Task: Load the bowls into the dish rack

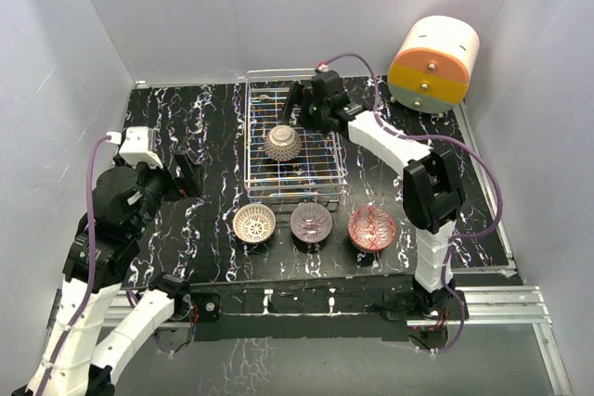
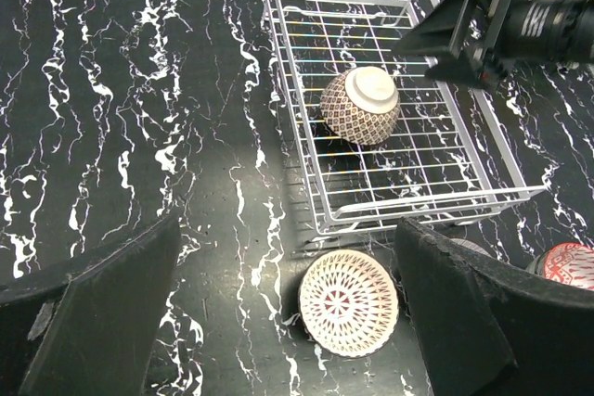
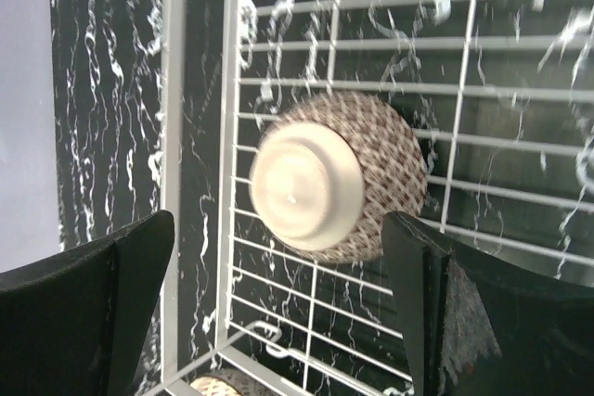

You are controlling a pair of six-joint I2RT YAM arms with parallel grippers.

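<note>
Left gripper [image 2: 288,257] stood spread and empty near the white-lattice bowl [image 2: 348,301], which sat just outside the dish rack [image 2: 418,213]. The purple bowl [image 1: 311,222] and red bowl [image 1: 371,227] sat beside it on the table [image 1: 186,127]. Right gripper [image 3: 278,229] hung apart over the overturned bowl [image 3: 334,178] inside the rack. I judged a foot pinch best, one finger on either side, lifting clear above the wires.

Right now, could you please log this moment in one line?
rack: one bowl, foot up | table: lattice, purple, red bowls | right jaws: open over racked bowl | left jaws: open, left of rack
</note>
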